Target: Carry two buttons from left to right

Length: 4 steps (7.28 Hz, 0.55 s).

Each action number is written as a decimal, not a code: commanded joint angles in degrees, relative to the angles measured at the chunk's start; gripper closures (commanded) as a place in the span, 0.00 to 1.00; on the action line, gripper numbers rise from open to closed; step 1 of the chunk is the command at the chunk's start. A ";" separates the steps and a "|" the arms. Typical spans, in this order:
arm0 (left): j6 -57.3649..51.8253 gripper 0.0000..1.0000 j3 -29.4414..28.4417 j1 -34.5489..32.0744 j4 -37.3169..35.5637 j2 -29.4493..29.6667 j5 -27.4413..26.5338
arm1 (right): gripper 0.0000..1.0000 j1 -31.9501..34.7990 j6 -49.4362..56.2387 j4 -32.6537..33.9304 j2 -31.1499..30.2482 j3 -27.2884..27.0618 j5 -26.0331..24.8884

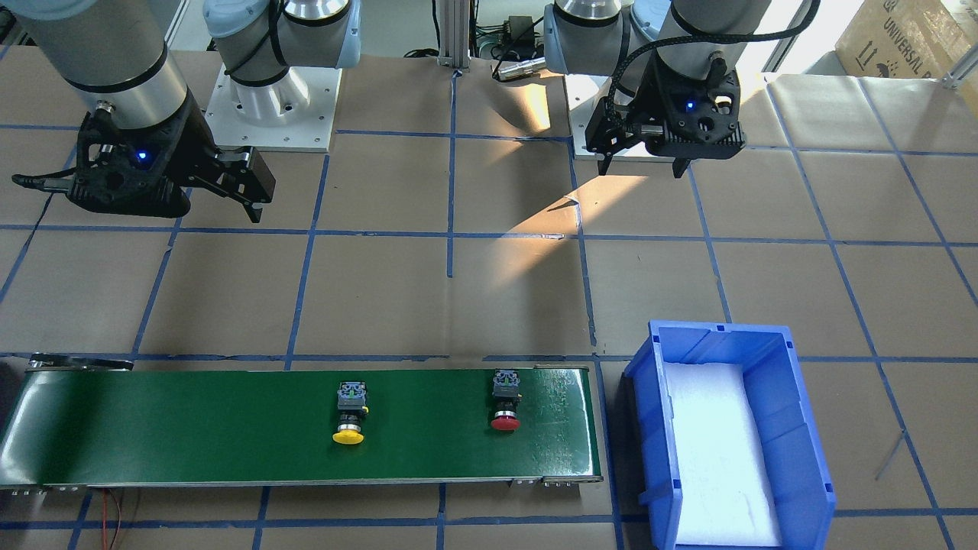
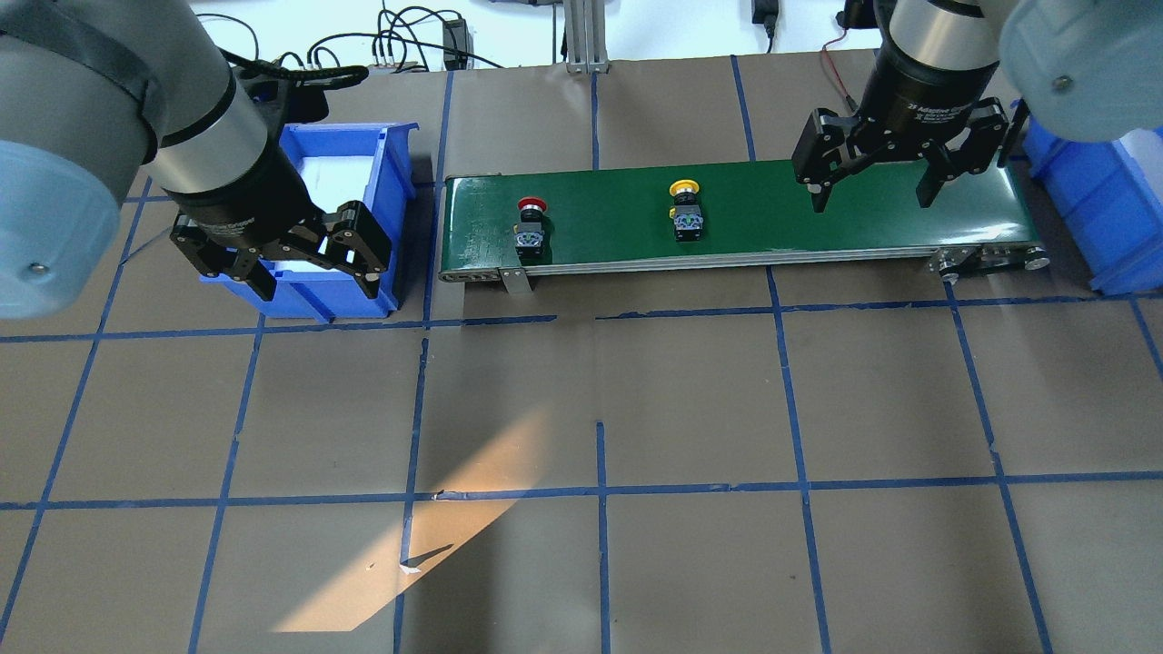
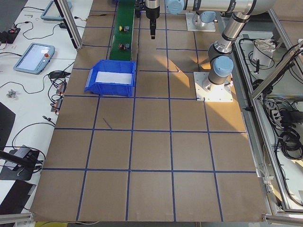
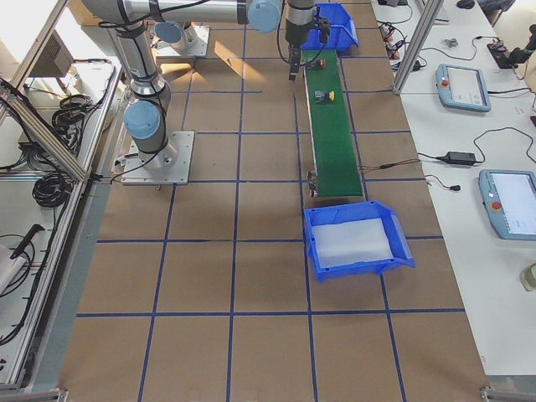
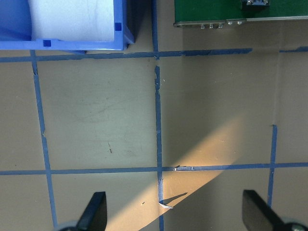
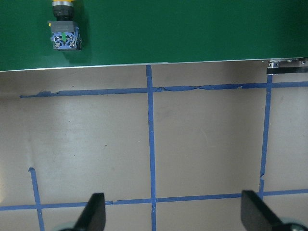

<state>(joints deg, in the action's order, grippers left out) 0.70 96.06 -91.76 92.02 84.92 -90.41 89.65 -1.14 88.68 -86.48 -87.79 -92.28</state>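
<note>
While red button (image 2: 530,227) and yellow button (image 2: 686,214) lie on belt (image 2: 609,227), left tool (image 2: 320,291) and right tool (image 2: 872,202) hang released.

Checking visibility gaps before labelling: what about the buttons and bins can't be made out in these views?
Blue bin on the robot's right: overhead view, cut off by the frame's right edge.
Yellow button: right wrist view, cap cut off by the top edge.
Red button: left wrist view, only a sliver shows at the top edge.
Both buttons: two side views, too small for detail.

Green belt (image 6: 202,29) — yellow button (image 6: 65,33) top-left
</note>
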 commanded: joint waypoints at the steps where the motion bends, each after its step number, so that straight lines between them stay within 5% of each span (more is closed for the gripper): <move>1: 0.00 0.00 0.00 0.00 0.00 -0.10 -0.03 | 0.00 -0.17 0.00 0.35 -0.18 -0.10 -0.35; 4: -0.08 0.00 0.00 0.00 0.00 -0.10 -0.29 | 0.00 -0.35 0.09 1.14 -0.70 0.52 -0.70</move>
<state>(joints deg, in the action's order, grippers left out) 0.63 96.06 -91.76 92.02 84.85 -90.58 89.32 -1.16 89.35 -86.80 -86.84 -92.46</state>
